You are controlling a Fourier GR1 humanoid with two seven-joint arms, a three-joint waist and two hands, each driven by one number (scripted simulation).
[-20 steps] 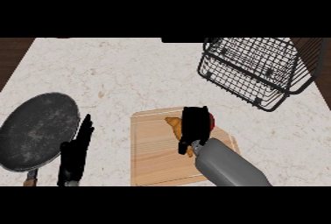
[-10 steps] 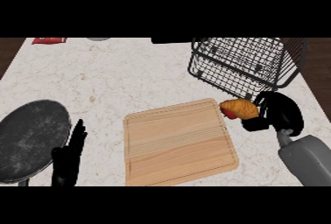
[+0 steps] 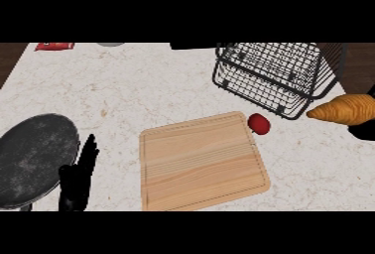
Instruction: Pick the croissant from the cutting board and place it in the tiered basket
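— Left hand? 
— Resting open at the lower edge, fingers straight and pointing up, overlapping the rim of the dark pan on its left.

— To its right? 
— Lying bare on the worktop, the cutting board; a small red thing touching its far right corner.

— Right hand? 
— Showing only as a dark patch at the right edge; fingers impossible to tell.

— Croissant? 
— Hanging just above that patch, just beside the tiered basket, not in it.
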